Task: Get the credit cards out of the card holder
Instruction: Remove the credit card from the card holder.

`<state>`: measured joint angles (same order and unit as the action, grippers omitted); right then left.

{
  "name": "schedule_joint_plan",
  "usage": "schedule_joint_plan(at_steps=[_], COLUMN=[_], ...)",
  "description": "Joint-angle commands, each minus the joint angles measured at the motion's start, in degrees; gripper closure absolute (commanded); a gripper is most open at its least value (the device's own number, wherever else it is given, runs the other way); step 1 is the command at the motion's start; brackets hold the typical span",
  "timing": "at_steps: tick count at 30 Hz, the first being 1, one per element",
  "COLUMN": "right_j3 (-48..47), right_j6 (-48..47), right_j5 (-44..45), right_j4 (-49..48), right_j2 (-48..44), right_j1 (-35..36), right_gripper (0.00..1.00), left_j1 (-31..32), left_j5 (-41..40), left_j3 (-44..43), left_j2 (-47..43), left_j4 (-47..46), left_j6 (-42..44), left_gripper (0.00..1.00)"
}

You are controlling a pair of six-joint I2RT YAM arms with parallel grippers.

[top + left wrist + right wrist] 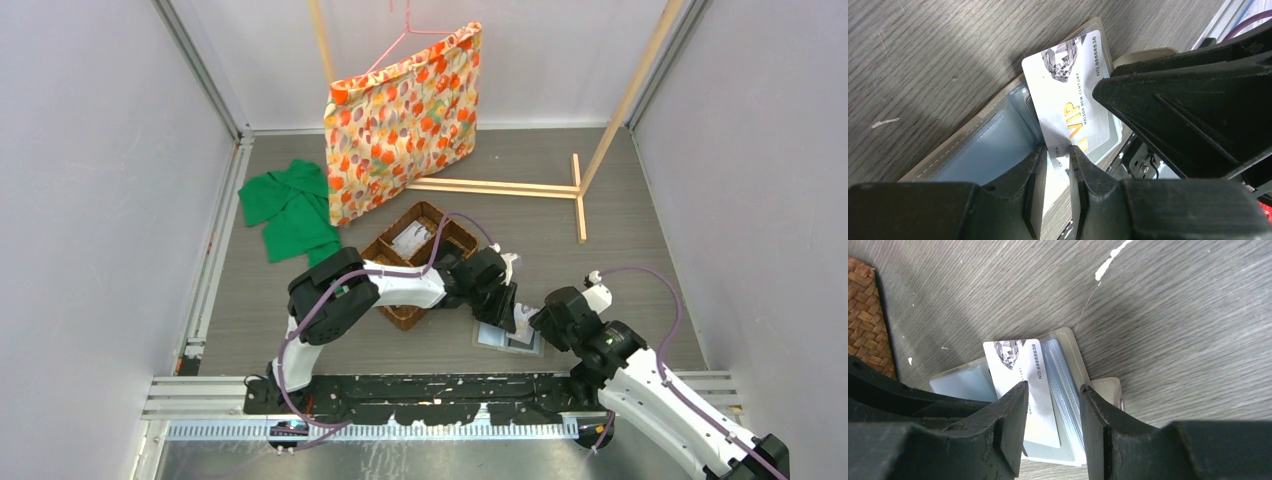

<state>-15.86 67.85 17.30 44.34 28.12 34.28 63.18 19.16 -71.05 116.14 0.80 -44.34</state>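
Observation:
The card holder (505,340) lies open on the table, its clear pockets facing up (983,150) (1064,375). A white credit card (1068,95) marked "VIP" with a diamond picture sticks out of it at a tilt; it also shows in the right wrist view (1015,367). My left gripper (1058,150) (508,312) is partly open at that card's near corner, fingertips straddling it. My right gripper (1052,389) (540,322) is open, its fingers straddling the holder's right panel from just above. Other cards cannot be made out in the pockets.
A brown wicker divided basket (420,250) (863,315) stands just behind and left of the holder, under the left arm. A green cloth (290,210), a floral bag (400,120) on a hanger and a wooden frame (500,187) are further back.

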Motion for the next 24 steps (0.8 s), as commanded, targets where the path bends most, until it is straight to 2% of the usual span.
schedule_joint_plan(at_steps=[1,12,24], right_j3=[-2.9,-1.7,-0.1], right_j6=[-0.7,-2.7,-3.1], right_j5=[4.4,2.7,-0.1], right_j4=[-3.7,-5.9,-9.1], right_j2=[2.3,1.1,3.2], right_j1=[0.3,0.2,0.3], right_gripper=[0.53,0.55,0.65], left_j1=[-0.4,-0.6,-1.1], left_j5=[-1.3,-0.7,-0.2], left_j3=[0.7,0.8,1.5], left_j2=[2.0,2.1,1.6], left_j4=[0.3,-0.2,-0.5], left_j6=[1.9,1.5,1.2], left_gripper=[0.75,0.72,0.71])
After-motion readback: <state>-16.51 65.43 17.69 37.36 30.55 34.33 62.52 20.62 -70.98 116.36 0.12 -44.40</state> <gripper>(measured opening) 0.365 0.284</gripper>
